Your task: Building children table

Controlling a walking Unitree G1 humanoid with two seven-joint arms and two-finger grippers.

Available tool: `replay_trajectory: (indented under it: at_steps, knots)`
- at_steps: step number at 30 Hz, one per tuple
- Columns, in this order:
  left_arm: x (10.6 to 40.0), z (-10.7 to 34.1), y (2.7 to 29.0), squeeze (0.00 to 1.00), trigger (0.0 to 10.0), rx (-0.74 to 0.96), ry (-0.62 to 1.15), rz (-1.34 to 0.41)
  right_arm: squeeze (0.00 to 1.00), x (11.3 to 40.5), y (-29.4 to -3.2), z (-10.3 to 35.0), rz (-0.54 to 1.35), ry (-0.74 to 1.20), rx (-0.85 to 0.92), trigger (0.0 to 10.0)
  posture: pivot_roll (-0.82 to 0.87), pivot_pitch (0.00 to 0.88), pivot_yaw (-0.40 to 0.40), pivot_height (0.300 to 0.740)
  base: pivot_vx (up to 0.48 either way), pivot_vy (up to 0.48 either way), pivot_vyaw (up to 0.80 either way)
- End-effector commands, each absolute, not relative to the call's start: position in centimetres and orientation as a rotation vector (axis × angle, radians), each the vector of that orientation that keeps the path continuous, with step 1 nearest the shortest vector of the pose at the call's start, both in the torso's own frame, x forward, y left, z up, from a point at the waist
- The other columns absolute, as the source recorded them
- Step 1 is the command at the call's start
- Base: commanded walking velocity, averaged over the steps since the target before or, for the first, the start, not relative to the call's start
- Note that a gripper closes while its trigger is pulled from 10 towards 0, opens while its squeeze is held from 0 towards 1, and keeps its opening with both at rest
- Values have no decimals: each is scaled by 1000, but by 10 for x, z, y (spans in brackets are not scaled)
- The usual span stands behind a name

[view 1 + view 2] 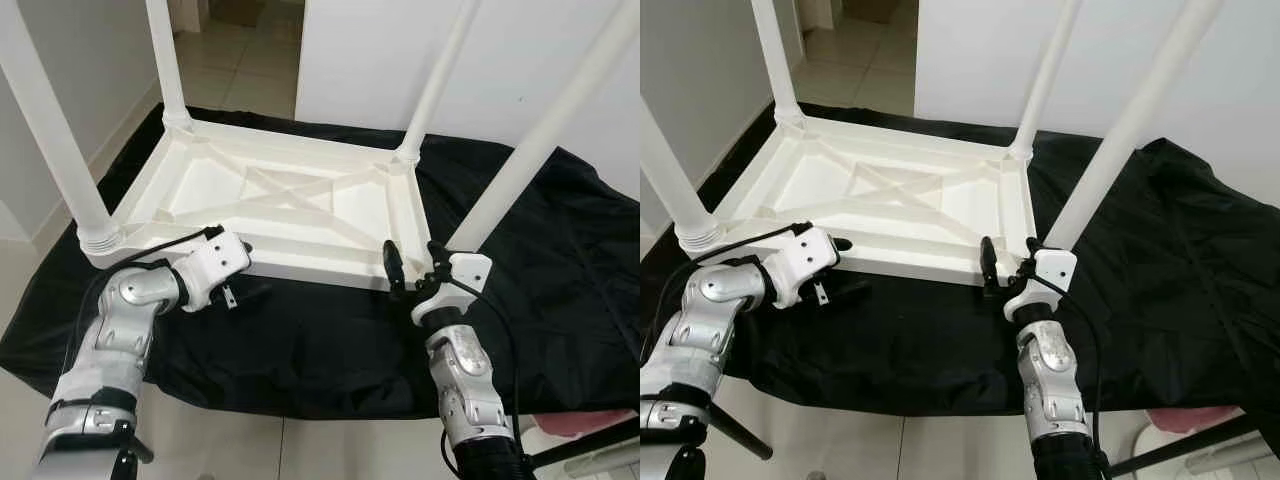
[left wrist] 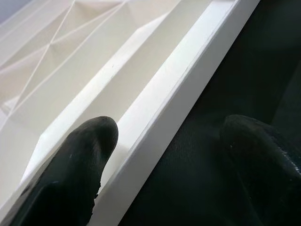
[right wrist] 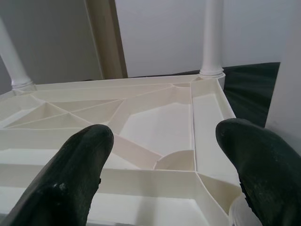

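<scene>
A black cloth (image 1: 560, 260) covers the surface. The white table (image 1: 300, 205) lies upside down on it, at centre, four legs (image 1: 520, 160) up. The left gripper (image 1: 235, 275) sits at 8 o'clock, jaws apart, straddling the near rim without gripping it. The right gripper (image 1: 412, 265) is at 5 o'clock by the near-right leg, jaws wide, holding nothing.
</scene>
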State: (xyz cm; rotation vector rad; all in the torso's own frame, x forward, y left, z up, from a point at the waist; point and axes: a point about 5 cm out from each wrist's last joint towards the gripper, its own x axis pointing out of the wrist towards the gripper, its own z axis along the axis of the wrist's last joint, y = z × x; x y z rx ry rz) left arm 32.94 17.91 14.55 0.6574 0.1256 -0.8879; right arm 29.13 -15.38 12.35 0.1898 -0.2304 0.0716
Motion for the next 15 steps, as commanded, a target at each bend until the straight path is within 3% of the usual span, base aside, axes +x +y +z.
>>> replay_trajectory:
  at_steps: [1, 7, 10, 15]
  knots:
    - [343, 149, 192, 0, 10000, 648, 52, -559, 0, 289, -166, 113, 7, -188, 193, 10000, 6, 8, -75, 740, 0, 0, 0]
    - [348, 146, 198, 0, 10000, 629, 80, -523, 0, 291, -164, 113, 16, -192, 188, 10000, 5, 4, -75, 740, 0, 0, 0]
    - [356, 140, 215, 0, 10000, 702, 153, -399, 0, 294, -159, 115, 27, -200, 187, 10000, 8, 1, -75, 740, 0, 0, 0]
    - [359, 141, 219, 0, 10000, 649, 166, -384, 0, 296, -158, 115, 29, -200, 185, 10000, 15, 0, -76, 740, 0, 0, 0]
